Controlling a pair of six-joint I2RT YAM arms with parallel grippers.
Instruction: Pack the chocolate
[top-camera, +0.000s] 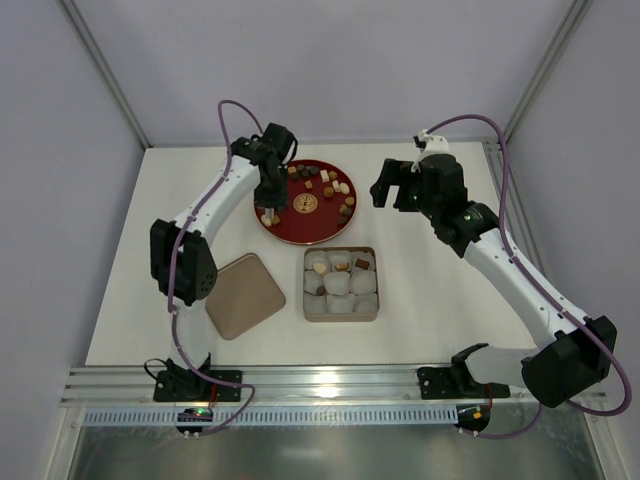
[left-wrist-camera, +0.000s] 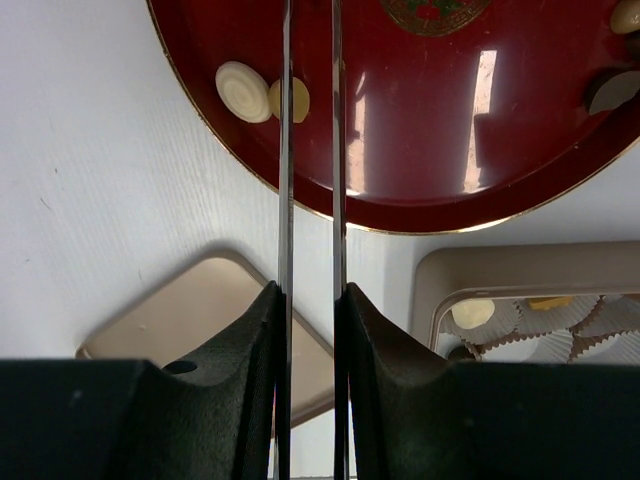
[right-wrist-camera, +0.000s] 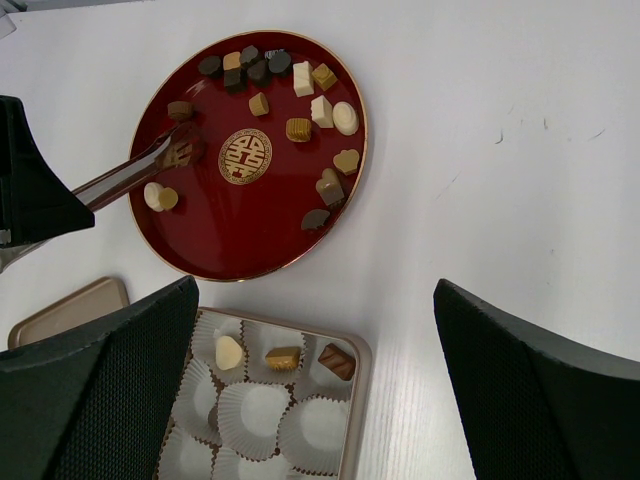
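Left pincer (right-wrist-camera: 182, 150): reaches in from the left edge of the right-wrist view, over the red plate (right-wrist-camera: 250, 235). Long thin blades set close and parallel, only a slim gap between them. Meets a brown piece (right-wrist-camera: 180, 157) at the tips; cannot tell whether it is gripped or merely touched. Passes just beside a cream round (left-wrist-camera: 243, 92) and over a tan round (left-wrist-camera: 298, 100), both near the plate's left rim.

Right pincer (top-camera: 395, 195): hangs at upper right of the top view, beside the plate, above the white table (top-camera: 450, 300). Gapes fully wide; holds nothing, touches nothing.

Chocolate (right-wrist-camera: 303, 78): lies mostly on the plate, scattered along its upper and right parts around a gold emblem (right-wrist-camera: 245, 155). Cubes and rounds in dark brown, tan and cream. Sits also in the tin (top-camera: 305, 290) just below the plate: three pieces, cream, tan and dark, in the row of white paper cups (top-camera: 340, 285) nearest the plate.

Tan lid (top-camera: 245, 295): lies flat at lower left of the tin, apart from it.
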